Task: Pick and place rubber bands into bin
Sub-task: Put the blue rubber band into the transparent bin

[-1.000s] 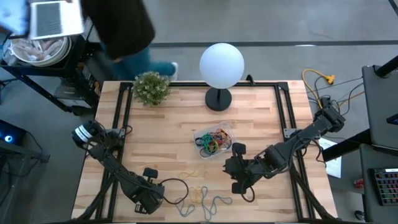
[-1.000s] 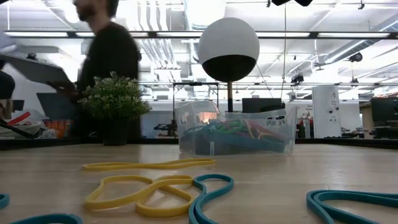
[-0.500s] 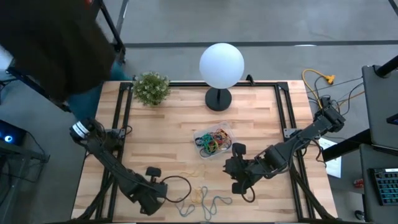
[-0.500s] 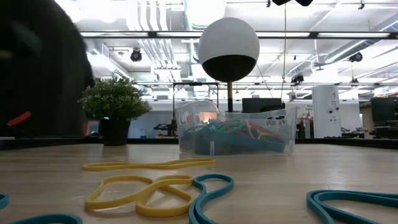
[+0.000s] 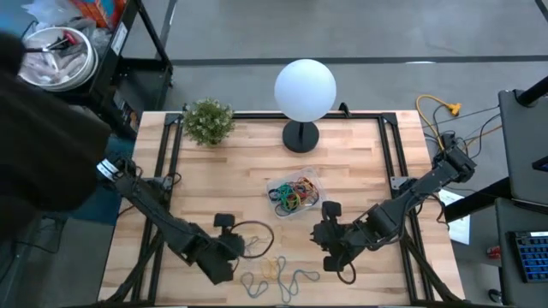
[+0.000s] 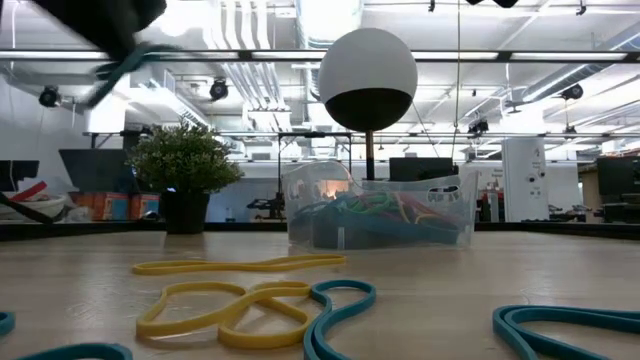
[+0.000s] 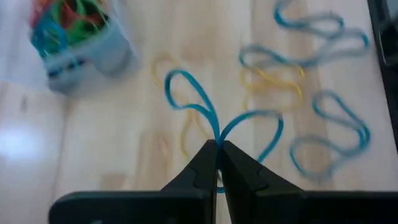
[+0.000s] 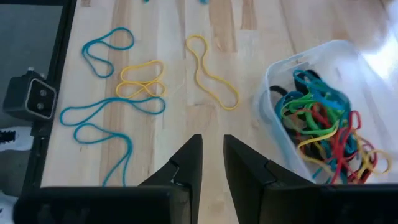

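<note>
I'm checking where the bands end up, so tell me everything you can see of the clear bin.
The bin is a small, shallow tray of clear, nearly colourless plastic, roughly rectangular with rounded corners. It sits upright on the wooden table near the middle, in front of the globe lamp's base. Inside lies a tangled heap of rubber bands: blue, green, red, yellow, orange and black. Neither gripper touches it.
</note>
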You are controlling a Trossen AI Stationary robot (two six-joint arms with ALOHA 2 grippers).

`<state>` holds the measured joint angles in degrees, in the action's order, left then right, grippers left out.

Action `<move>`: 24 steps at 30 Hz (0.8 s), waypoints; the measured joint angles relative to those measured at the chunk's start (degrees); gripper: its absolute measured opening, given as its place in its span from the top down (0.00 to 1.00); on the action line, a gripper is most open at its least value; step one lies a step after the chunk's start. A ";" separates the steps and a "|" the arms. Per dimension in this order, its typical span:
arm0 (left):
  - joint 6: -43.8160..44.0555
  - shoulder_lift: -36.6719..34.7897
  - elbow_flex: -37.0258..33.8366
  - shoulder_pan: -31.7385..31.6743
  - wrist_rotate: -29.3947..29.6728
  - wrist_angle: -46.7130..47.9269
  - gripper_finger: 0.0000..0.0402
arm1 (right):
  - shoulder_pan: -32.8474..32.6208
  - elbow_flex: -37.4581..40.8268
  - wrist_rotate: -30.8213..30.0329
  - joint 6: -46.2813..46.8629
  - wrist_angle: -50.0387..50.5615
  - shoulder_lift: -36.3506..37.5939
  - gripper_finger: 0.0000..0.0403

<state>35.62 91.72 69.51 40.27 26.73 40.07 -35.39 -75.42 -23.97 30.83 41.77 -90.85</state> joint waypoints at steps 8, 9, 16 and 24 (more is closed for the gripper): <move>-8.89 -0.04 0.33 -7.58 2.31 -9.11 1.00 | -3.20 0.81 -0.01 7.61 5.77 0.00 0.86; -10.14 -0.04 0.33 -8.64 2.33 -10.59 1.00 | -3.63 0.83 -0.02 8.60 6.38 0.00 0.85; -17.66 -0.04 0.33 -15.87 2.35 -19.39 1.00 | -6.42 1.58 -0.69 13.76 7.92 0.00 0.85; -19.59 1.07 0.36 -23.66 2.48 -24.79 1.00 | -8.35 3.14 -1.83 18.53 7.84 0.00 0.86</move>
<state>16.03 92.78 69.87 16.61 29.21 15.29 -43.74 -72.28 -25.80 49.36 49.61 -90.85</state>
